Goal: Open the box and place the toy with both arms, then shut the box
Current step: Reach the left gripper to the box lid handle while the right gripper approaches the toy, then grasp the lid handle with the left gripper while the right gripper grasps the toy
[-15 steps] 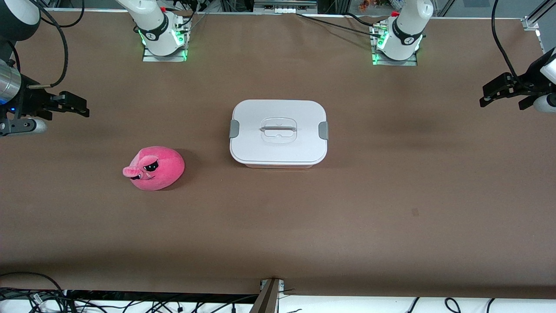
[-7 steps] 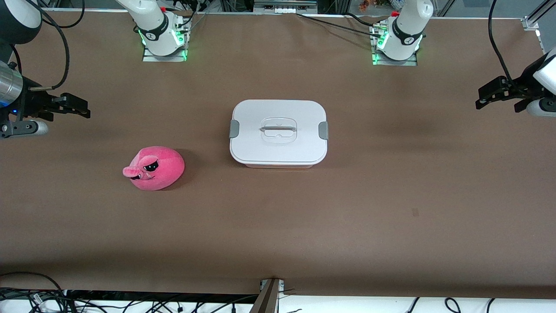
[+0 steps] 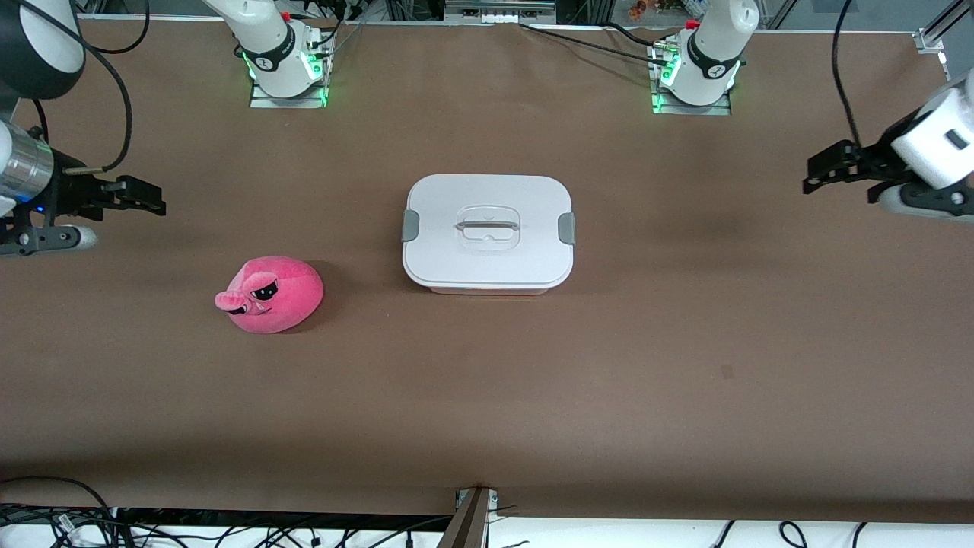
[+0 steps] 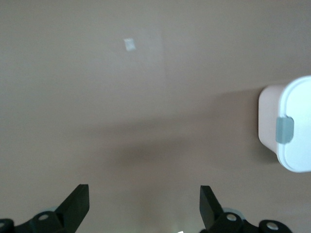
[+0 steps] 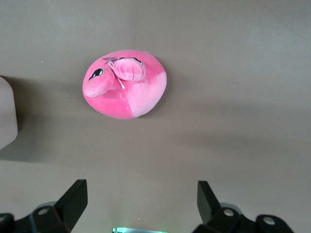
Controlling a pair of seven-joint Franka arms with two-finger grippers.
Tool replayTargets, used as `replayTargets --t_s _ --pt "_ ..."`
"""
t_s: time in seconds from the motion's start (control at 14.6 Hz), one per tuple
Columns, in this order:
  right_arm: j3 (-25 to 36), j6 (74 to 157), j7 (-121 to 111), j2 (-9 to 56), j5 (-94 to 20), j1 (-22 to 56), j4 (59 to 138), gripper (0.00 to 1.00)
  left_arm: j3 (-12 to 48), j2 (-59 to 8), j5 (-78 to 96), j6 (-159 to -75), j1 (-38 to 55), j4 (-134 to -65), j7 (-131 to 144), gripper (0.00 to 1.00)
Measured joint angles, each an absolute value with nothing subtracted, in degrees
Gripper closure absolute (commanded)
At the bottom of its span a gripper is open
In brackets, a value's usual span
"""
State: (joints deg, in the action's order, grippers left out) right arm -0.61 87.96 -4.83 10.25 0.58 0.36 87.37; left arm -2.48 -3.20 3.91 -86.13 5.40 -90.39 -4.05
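Brown table (image 3: 685,342) holds the closed box (image 3: 487,236) mid-table and toy (image 3: 270,295), my left end effector (image 3: 820,173) and right end effector (image 3: 148,198) hovering open near its end edges.

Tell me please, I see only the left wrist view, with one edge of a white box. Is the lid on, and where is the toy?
Observer: The box has its white lid on, both grey clips at the sides.
Operator: And the toy?
Observer: The pink toy lies on the table toward the right arm's end, a little nearer to the front camera than the box, not touching it.
Operator: Does the right gripper hold anything?
Observer: No. The right gripper is open and empty, above bare table near the toy. The left gripper is open too, over bare table at its own end.
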Motion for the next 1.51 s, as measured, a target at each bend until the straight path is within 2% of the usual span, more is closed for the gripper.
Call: replayTargets --t_s 0.41,0.62,1.03,1.3,1.51 --pt "-0.73 88.07 -6.01 12.62 0.6 0.88 87.4 0.0 5.74 -8.12 8.47 -85.48 12.09 -85.98 -6.53 0.0" --pt "-0.74 88.09 -7.27 14.68 0.6 1.53 87.69 0.0 7.24 -14.67 9.29 -86.18 18.13 -81.06 -11.97 0.0" --pt "-0.73 92.13 -14.59 18.25 0.61 2.05 92.26 0.0 7.61 -26.72 9.34 -99.82 27.63 -77.88 -24.72 0.0" --pt "-0.73 99.52 -20.17 18.38 0.61 2.06 98.51 0.0 7.59 -32.56 8.42 -108.52 35.34 -77.81 -33.27 0.0" --pt "-0.74 106.38 -21.76 18.47 0.6 2.1 103.14 0.0 7.54 -35.99 6.11 -111.68 38.32 -77.74 -38.73 0.0"
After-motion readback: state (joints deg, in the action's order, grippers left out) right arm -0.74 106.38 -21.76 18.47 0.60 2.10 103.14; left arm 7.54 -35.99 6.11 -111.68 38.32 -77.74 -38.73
